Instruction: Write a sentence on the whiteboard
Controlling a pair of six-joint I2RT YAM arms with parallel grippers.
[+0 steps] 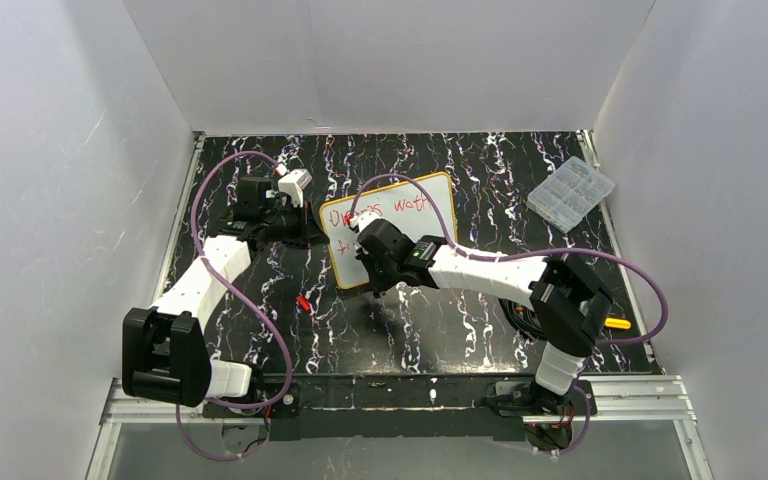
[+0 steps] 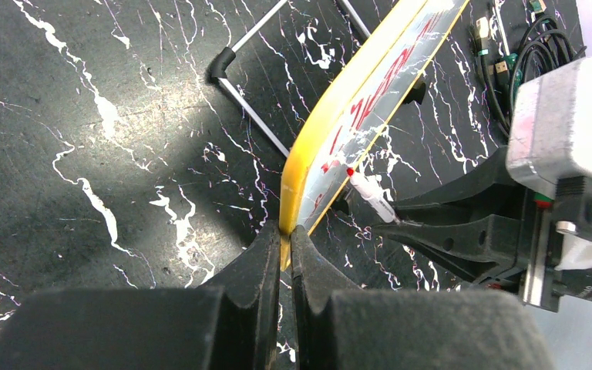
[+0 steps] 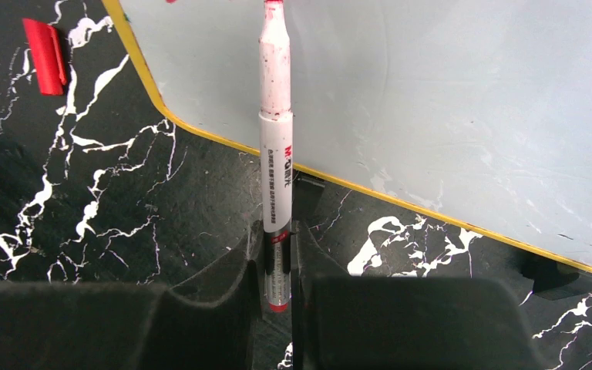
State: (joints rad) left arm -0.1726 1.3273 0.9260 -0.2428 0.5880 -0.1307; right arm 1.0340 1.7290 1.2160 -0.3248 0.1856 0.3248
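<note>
**Whiteboard** [image 1: 430,215] – stood in the middle of the black marbled table [image 1: 440,330], its face tilted toward the arms. It had rounded corners and a thin orange-yellow frame. A black clip foot [image 3: 543,274] showed under the lower edge in the right wrist view.

**Sentence** [image 1: 392,208] – red handwriting on the board. The upper line read roughly "Dreams worth". The lower line was mostly hidden behind the right arm, so its wording could not be told.

**Left gripper** [image 2: 281,243] – jaws pressed together on the yellow frame at the board's left edge, pinching it between the black fingertips.

**Right gripper** [image 3: 277,254] – jaws closed on the tail end of a marker [image 3: 275,131], reaching over the board's lower left part.

**Marker** – white barrel with small print, smeared red near the nib, uncapped. It was held pointing at the board's face. The red tip lay at the white surface beside the red strokes; whether it touched could not be told for certain.

**Cap** [image 1: 303,303] – red, lying loose on the table just off the board's lower left corner, apart from both grippers.

**Compartment box** [image 1: 571,192] – clear plastic, at the far right of the table, well apart from the board.

**Cable coil** [image 1: 520,310] – black, on the table under the right arm.
</note>
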